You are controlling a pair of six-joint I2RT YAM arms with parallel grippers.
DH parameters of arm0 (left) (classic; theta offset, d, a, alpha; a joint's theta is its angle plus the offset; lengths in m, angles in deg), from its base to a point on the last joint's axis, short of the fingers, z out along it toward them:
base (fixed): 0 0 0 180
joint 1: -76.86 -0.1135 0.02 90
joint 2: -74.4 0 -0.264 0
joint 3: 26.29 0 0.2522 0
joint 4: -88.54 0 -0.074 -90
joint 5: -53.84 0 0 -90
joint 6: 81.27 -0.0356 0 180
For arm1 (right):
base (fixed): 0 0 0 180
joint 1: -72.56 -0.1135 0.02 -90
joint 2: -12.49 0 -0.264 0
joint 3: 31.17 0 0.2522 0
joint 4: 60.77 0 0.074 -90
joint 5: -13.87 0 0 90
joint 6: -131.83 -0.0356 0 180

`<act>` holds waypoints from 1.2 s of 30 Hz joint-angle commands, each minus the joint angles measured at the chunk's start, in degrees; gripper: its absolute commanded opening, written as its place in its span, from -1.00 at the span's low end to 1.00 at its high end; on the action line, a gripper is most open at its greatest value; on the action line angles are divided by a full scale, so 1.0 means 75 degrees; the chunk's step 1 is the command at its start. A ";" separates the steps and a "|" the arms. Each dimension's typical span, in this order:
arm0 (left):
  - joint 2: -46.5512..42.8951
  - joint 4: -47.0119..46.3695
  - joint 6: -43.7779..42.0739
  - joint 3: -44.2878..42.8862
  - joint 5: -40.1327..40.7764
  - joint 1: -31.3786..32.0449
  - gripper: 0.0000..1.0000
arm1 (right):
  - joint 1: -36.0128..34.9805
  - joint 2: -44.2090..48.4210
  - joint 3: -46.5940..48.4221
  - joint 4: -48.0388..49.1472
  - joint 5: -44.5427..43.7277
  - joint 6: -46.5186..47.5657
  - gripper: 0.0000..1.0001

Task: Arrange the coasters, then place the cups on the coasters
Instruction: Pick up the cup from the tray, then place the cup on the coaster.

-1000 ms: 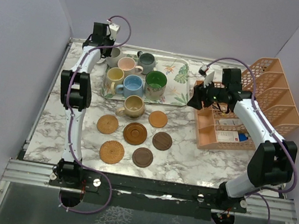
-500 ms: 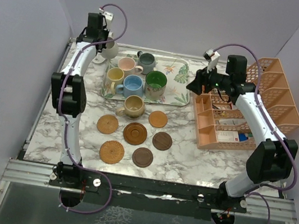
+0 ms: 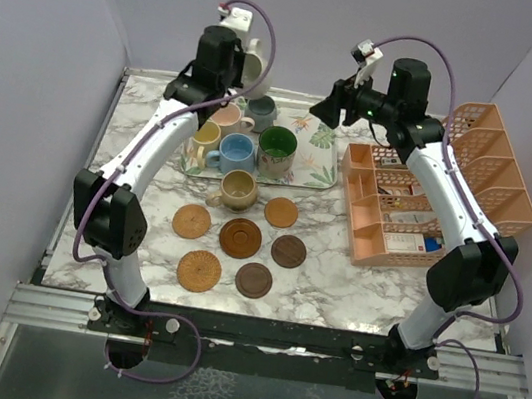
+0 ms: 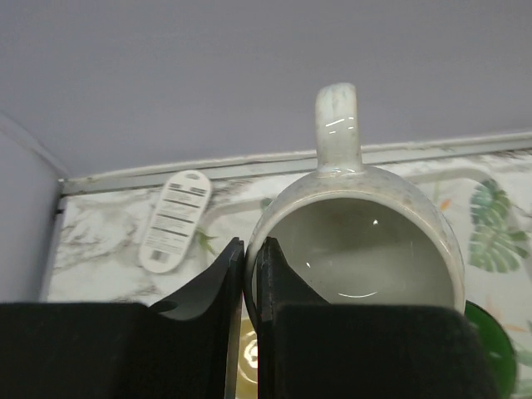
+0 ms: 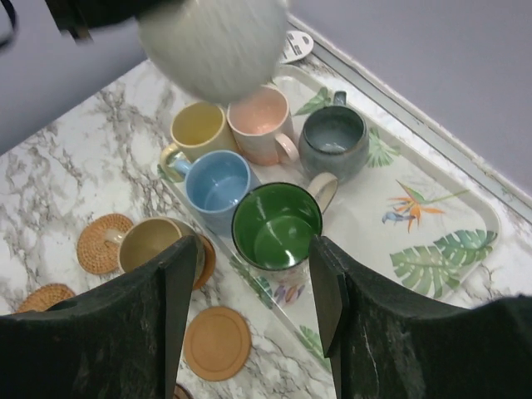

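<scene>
Where light strikes, the round ceramic mug point(image 4: 366, 249) shines glossy.

Left arm point(image 3: 153, 146) stretches up toward the far side, elbow low at the left; left gripper point(image 4: 248, 251) is raised, jaws pinched on the rim of a cream mug point(image 4: 357, 249); right arm point(image 3: 440, 187) arches far and leftward; right gripper point(image 5: 253, 245) points nearly level, jaws parted, empty.
</scene>
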 commanded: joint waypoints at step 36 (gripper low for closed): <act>0.0929 -0.0177 0.0850 -0.0991 0.3683 0.3675 -1.00 | -0.0574 -0.0790 0.0394 -0.0887 -0.3862 -0.0258 -0.10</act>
